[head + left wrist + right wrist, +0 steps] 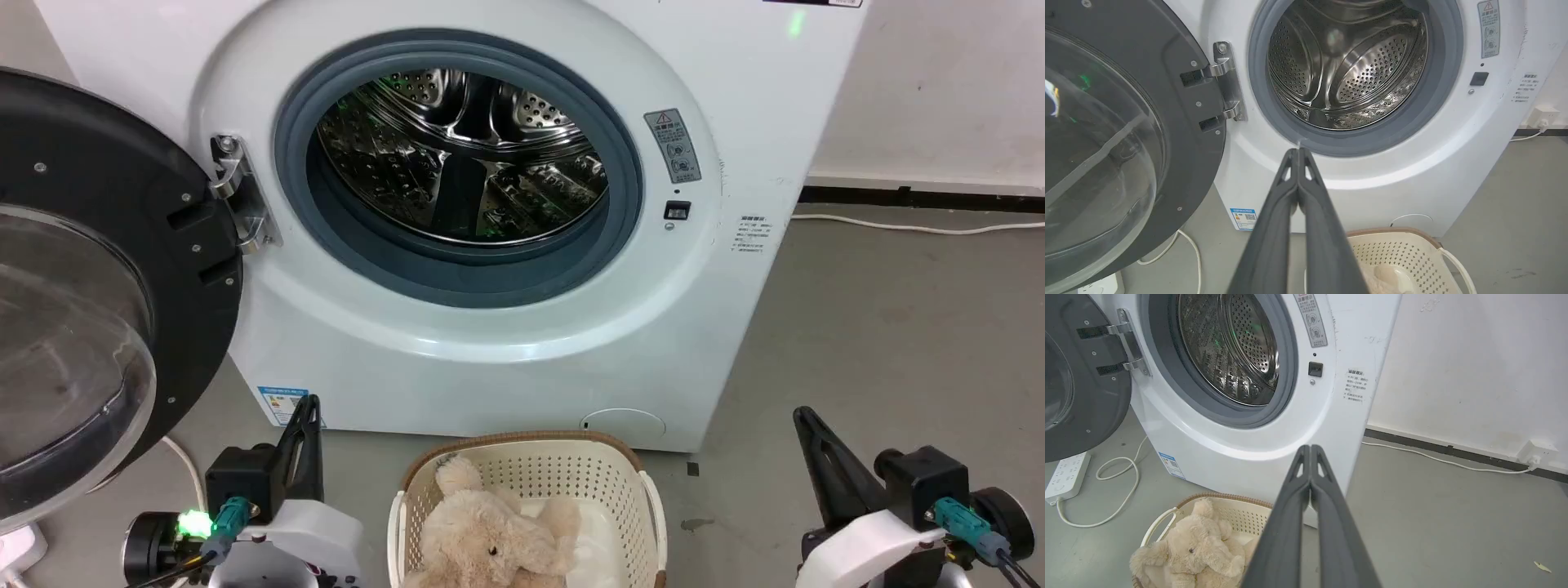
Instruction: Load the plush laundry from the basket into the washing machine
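Heads up before you go in: both hands are pinched fully closed and holding nothing, with the left hand (309, 404) and right hand (804, 416) sitting either side of the basket (608, 478). The plush laundry (490, 543) lies slumped in the basket's left half, on the floor just on the near side of the washing machine (506, 367).

You need to open up first, or you'll just poke the toy down. The fur is shaggy, so I'd guess a shallow pinch grabs only fluff and it drops on the lift. The basket looks light too, so it may come up with the toy or skid.

Watch the open door (90, 327) on the left, since your left arm sits close to it. A limb could also snag on the grey seal (457, 273).

Writing: there's a grey warning sticker (673, 147) with a triangle, a small text block (752, 235) and a blue label (283, 404) low left. All of it is too small to read, and there's no brand I can make out.
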`<state>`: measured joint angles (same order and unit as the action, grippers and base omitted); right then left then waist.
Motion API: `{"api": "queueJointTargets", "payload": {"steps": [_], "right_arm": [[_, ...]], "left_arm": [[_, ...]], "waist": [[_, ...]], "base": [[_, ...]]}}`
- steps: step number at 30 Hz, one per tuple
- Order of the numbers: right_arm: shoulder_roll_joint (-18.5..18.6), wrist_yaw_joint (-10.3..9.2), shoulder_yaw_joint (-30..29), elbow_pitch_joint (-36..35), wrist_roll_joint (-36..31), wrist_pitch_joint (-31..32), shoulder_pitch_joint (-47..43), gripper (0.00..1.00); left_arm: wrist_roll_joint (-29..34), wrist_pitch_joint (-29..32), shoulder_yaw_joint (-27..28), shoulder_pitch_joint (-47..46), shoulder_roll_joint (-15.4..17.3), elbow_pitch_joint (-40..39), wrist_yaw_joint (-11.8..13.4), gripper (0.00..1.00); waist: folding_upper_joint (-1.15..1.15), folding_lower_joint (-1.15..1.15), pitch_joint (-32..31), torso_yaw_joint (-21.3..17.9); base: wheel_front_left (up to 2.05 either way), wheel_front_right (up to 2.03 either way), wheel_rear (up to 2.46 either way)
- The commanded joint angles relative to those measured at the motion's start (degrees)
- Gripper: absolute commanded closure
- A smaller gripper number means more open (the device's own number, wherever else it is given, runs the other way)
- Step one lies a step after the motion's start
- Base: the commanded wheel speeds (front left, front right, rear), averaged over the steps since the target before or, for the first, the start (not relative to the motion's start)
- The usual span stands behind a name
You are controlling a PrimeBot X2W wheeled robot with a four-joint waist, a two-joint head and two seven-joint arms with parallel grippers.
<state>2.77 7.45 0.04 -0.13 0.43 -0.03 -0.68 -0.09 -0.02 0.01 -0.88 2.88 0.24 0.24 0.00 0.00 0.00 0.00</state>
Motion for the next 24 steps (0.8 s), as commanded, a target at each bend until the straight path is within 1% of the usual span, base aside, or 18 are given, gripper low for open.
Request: {"api": "queueJointTargets", "payload": {"steps": [1,24], "right_arm": [[0.1,0.03,0.0,0.1,-0.4,0.0,0.7,1.00],[0.1,0.03,0.0,0.1,-0.4,0.0,0.7,1.00]], "left_arm": [[0.1,0.0,0.0,0.9,0.0,-0.2,-0.2,1.00],[0.1,0.0,0.0,0.9,0.0,-0.2,-0.2,1.00]], "waist": [[0.00,0.00,0.0,0.0],[0.00,0.00,0.0,0.0]], "base": [[0.00,0.00,0.00],[0.00,0.00,0.00]]}}
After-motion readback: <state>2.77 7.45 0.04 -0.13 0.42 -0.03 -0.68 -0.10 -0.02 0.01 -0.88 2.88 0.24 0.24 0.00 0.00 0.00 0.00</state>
